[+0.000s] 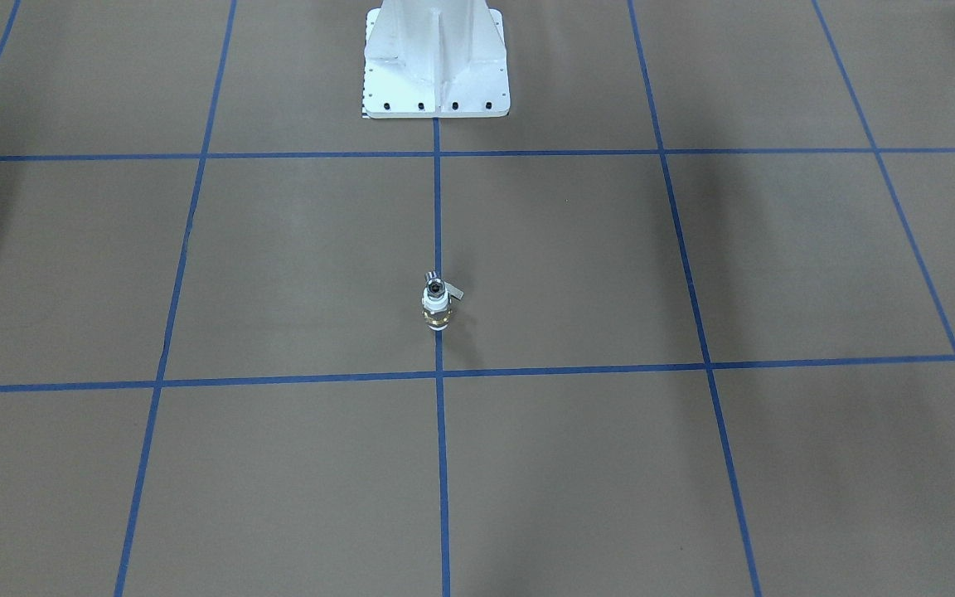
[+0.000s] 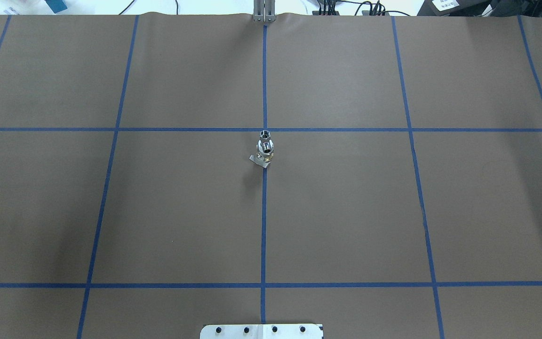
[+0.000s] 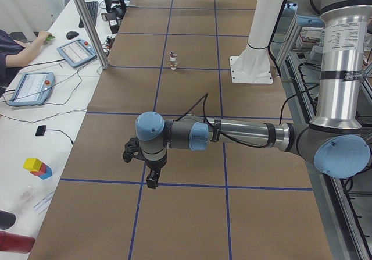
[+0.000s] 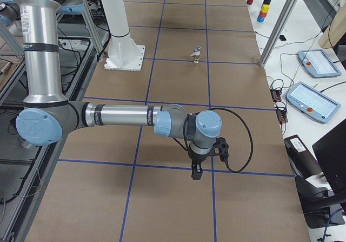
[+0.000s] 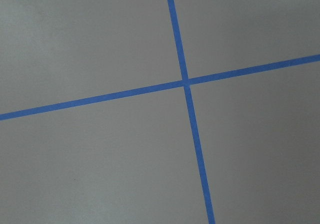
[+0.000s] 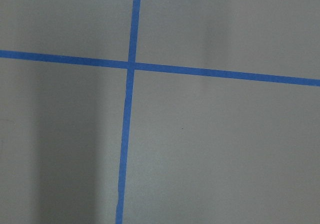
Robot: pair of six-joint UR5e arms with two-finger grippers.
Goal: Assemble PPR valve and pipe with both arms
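Left gripper (image 3: 151, 182): hangs low over a tape crossing (image 5: 185, 81), well apart from the parts; empty, how far open impossible to tell. PPR valve (image 1: 436, 311): stands upright on the centre tape line (image 1: 438, 207), lever (image 1: 454, 293) out sideways; pipe (image 2: 265, 135) at its top end, seating unclear. Right gripper (image 4: 195, 174): likewise low, distant, empty, opening unreadable. Risk: probably tips or rolls if brushed off-centre on approach, being small and tall for its base.

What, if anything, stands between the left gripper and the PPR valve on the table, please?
Nothing visible does. Between the left gripper and the PPR valve lies only brown table surface crossed by blue tape lines.
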